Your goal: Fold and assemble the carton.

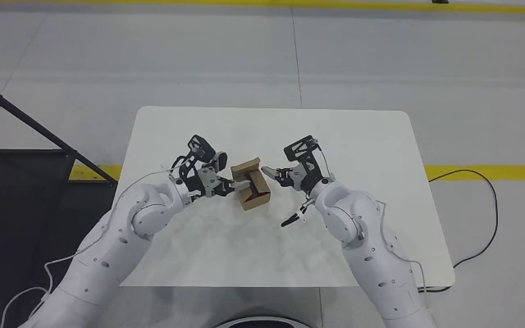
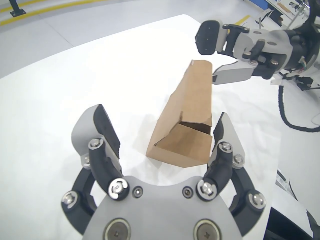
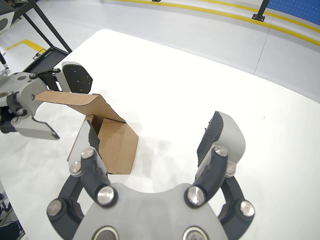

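A brown cardboard carton (image 1: 251, 184), partly folded with one end open, lies in the middle of the white table (image 1: 361, 139). My left gripper (image 1: 221, 183) is at its left end, open; in the left wrist view the carton (image 2: 190, 116) lies between the fingers (image 2: 102, 123), close to one of them. My right gripper (image 1: 275, 174) is at the carton's right end, also open. In the right wrist view one finger (image 3: 91, 133) stands at the carton's (image 3: 117, 136) open end, and the carton's raised flap (image 3: 67, 99) reaches between the left gripper's fingers.
Bare table surface lies all around the carton. A black frame (image 1: 33, 123) and a dark mat (image 1: 33, 197) stand off the table's left side. A cable (image 1: 488, 205) runs over the floor at the right.
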Robot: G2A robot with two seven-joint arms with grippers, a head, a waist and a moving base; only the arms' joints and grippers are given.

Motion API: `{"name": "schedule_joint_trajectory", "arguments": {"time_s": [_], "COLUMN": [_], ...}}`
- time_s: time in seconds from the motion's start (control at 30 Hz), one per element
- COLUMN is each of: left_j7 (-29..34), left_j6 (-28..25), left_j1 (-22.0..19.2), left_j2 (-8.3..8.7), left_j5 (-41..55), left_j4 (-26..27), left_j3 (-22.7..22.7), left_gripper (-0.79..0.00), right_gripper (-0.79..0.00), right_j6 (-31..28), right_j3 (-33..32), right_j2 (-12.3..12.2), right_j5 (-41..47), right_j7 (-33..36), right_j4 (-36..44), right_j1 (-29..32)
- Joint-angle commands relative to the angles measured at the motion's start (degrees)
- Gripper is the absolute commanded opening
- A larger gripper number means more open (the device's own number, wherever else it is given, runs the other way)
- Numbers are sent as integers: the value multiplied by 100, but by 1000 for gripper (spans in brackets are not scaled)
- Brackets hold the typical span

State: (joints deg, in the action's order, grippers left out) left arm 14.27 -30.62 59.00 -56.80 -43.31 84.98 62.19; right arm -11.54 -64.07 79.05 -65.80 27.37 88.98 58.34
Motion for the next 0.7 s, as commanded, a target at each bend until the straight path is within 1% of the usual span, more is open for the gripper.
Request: {"name": "schedule_joint_trajectory", "arguments": {"time_s": [0.0,0.17,0.27,0.4,0.57,0.67], "left_j7": [-267,-768,-1107,-1577,-2030,-2256], "left_j6": [-22,-234,-248,-141,-294,-311], "left_j1": [11,13,32,59,45,46], "left_j2": [-19,-64,-91,-135,-177,-195], "left_j5": [-138,-280,-464,-883,-1215,-1416], "left_j4": [-36,-228,-305,-395,-580,-665], "left_j3": [-11,-45,-55,-122,-180,-186], "left_gripper": [0,0,-15,0,-6,-52], "right_gripper": [0,0,0,0,0,0], "right_j6": [3,-11,-34,-63,-51,-60], "right_j3": [-8,-27,-47,-102,-182,-234], "right_j2": [0,-10,-18,-32,-49,-59], "right_j5": [16,-46,-74,-64,-34,2], "right_j7": [-14,-122,-254,-303,-382,-410], "right_j4": [-21,5,28,70,150,157], "right_j1": [-16,11,73,110,198,229]}}
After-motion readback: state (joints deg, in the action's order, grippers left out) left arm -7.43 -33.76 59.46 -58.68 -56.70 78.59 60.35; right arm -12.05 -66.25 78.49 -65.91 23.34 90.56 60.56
